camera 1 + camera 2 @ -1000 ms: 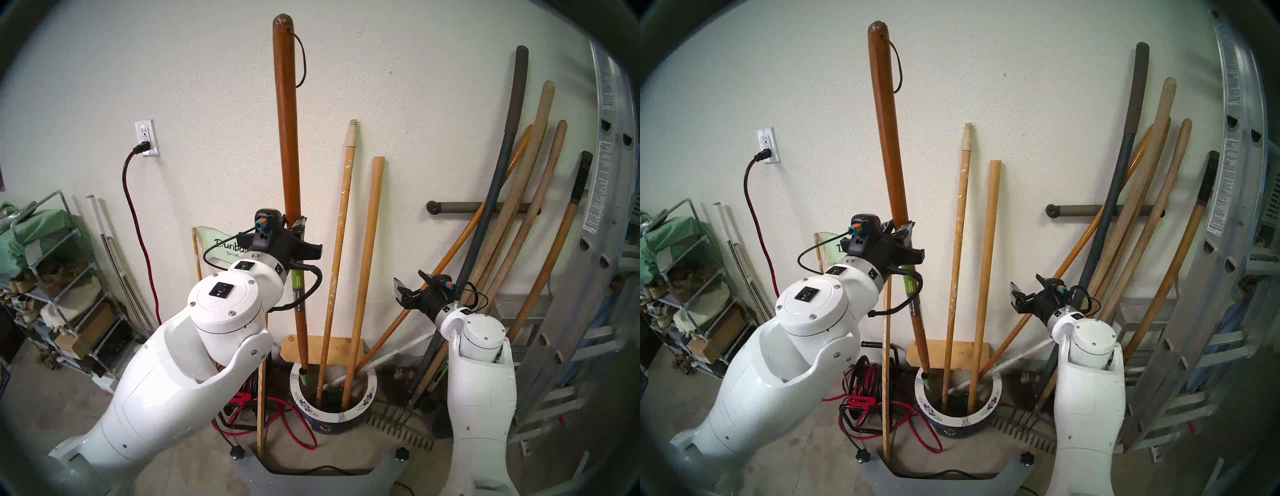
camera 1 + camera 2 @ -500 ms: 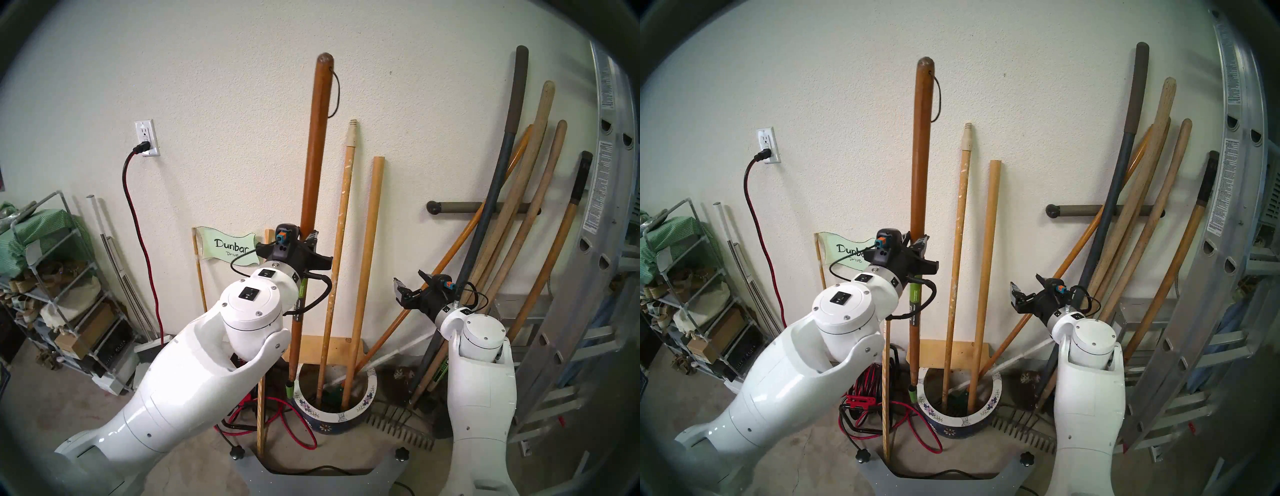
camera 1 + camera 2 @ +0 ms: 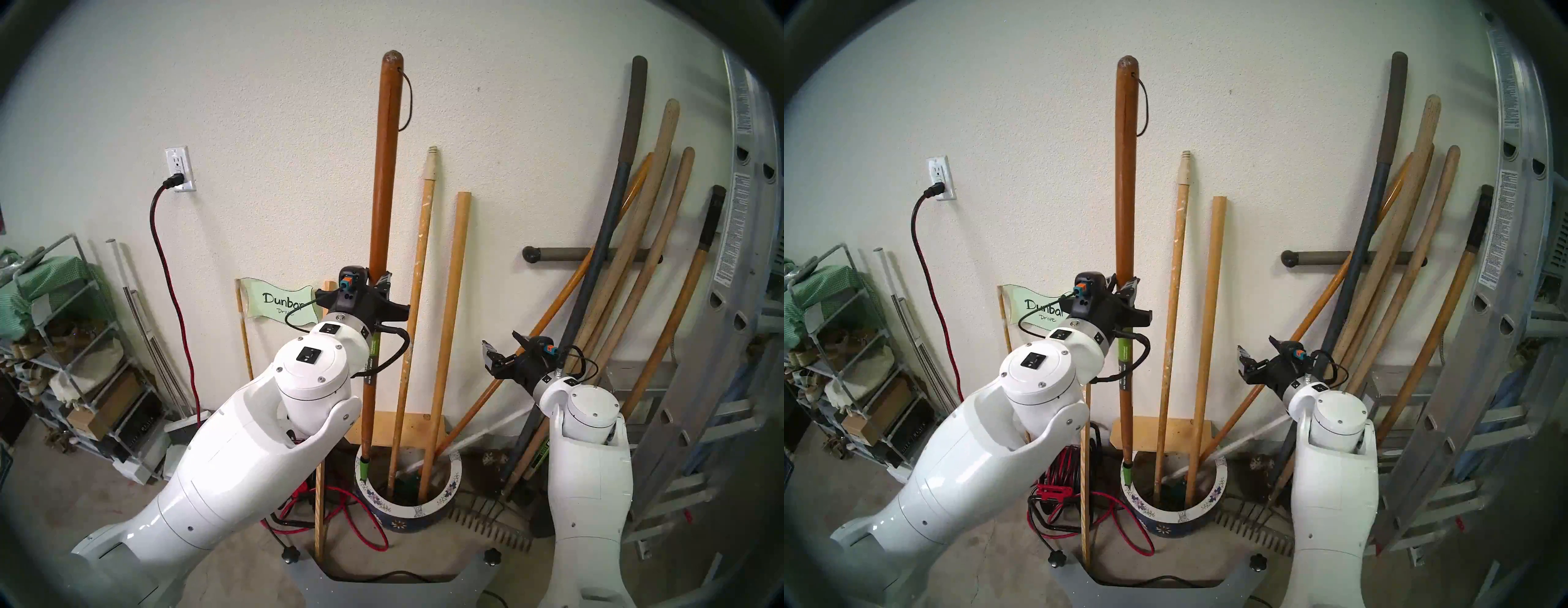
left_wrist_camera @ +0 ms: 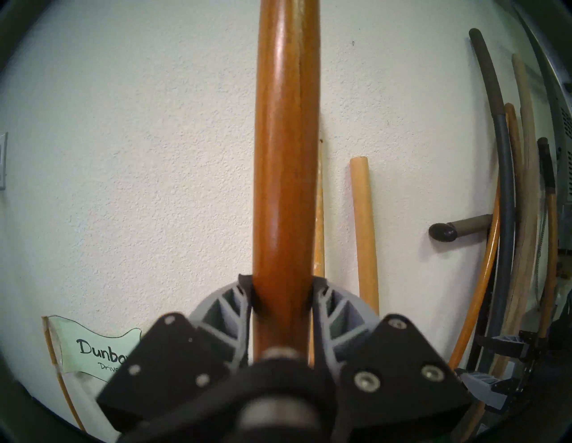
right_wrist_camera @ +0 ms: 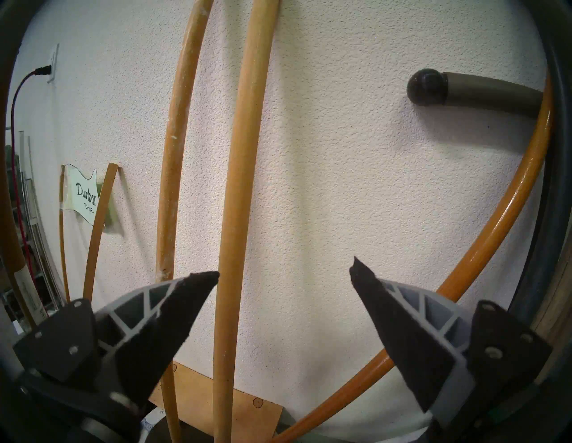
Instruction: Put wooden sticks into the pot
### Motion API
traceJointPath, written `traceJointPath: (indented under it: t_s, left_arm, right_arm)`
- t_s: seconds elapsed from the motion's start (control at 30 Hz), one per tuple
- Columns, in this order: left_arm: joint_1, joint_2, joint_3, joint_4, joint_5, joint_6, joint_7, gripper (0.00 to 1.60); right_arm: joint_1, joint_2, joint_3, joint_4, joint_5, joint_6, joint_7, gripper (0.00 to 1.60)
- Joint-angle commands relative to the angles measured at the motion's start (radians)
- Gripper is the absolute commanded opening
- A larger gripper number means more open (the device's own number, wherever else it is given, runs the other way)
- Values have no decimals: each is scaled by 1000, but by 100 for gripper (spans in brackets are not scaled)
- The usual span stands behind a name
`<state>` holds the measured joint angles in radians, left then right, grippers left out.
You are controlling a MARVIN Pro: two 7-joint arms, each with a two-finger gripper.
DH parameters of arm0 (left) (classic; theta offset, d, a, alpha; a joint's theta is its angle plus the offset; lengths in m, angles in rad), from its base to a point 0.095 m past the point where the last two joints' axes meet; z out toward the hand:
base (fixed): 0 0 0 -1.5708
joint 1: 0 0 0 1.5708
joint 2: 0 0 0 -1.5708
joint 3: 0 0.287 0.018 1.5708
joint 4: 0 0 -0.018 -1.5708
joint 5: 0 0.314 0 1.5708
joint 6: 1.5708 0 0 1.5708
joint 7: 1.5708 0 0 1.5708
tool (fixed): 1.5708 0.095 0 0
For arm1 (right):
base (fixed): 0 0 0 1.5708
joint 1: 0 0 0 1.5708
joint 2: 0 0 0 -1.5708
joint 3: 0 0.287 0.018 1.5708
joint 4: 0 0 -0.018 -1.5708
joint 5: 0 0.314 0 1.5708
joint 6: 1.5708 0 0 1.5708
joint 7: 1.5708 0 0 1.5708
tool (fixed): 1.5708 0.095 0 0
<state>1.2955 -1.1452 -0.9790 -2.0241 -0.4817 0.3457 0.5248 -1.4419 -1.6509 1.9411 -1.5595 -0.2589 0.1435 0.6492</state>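
Note:
My left gripper [image 3: 379, 282] is shut on the dark red-brown stick [image 3: 384, 191], which has a cord loop at the top and a green label. It holds the stick nearly upright, and the wrist view shows its fingers [image 4: 247, 289] clamped around the shaft. The stick's green lower tip [image 3: 364, 463] is at the left rim of the blue pot with the white flowered rim [image 3: 441, 503]. The paint-flecked stick [image 3: 413, 297] and the plain dowel [image 3: 449, 318] stand in the pot and lean on the wall. My right gripper [image 3: 502, 346] is open and empty, to the right of them.
A bundle of long tool handles [image 3: 628, 297] leans at the right beside an aluminium ladder [image 3: 729, 297]. A rake [image 3: 488, 526] lies on the floor by the pot. A thin slat [image 3: 320, 509], red cords and a "Dunbar" sign are left of the pot. A wire shelf [image 3: 63, 339] stands far left.
My left arm swung the red-brown stick from a leftward tilt to nearly upright. Its green tip slipped outside the pot's left side, then came back to the rim. The right arm has not moved.

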Motion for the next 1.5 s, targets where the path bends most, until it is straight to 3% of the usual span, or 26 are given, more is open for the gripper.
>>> traceJointPath:
  t_s: [0.0, 0.23, 0.53, 0.77, 1.1, 1.47]
  left_arm:
    - [-42, -10, -11, -23, 9, -3, -1, 0]
    - [-46, -25, 15, 39, 14, -35, -21, 0]
    - [38, -54, 41, 131, 2, -172, -40, 0]
    - [44, -51, 48, 135, 19, -235, -35, 0]
    - [10, -33, 27, 61, 56, -192, 2, 0]
    - [-47, -58, 46, 60, 78, -157, 1, 0]
  right_arm:
    - [1, -1, -3, -4, 0, -2, 1, 160]
    - [1, -1, -3, -4, 0, -2, 1, 160]
    - [1, -1, -3, -4, 0, -2, 1, 160]
    - [1, -1, -3, -4, 0, -2, 1, 160]
    - [1, -1, -3, -4, 0, -2, 1, 160]
    - [1, -1, -3, -4, 0, -2, 1, 160]
